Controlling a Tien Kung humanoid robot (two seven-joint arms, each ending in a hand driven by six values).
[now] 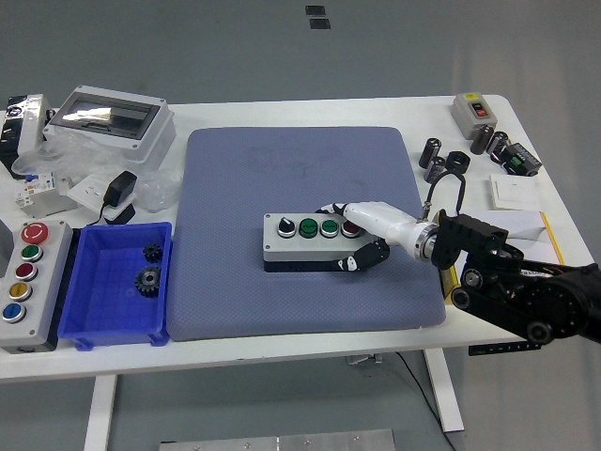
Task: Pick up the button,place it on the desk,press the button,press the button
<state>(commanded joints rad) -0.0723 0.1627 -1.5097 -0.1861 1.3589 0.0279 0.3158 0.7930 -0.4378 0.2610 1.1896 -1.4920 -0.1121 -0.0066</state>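
My right arm (526, 296), black and jointed, enters from the lower right and reaches leftward over the table. Its forearm lies low and nearly level, ending in a metallic wrist collar. My right hand (362, 235), white-backed, extends from that collar with the palm turned down. The upper fingers (333, 209) stretch out flat and close together, pointing left. The dark thumb and lower fingertips curl beneath the hand, on its near side.
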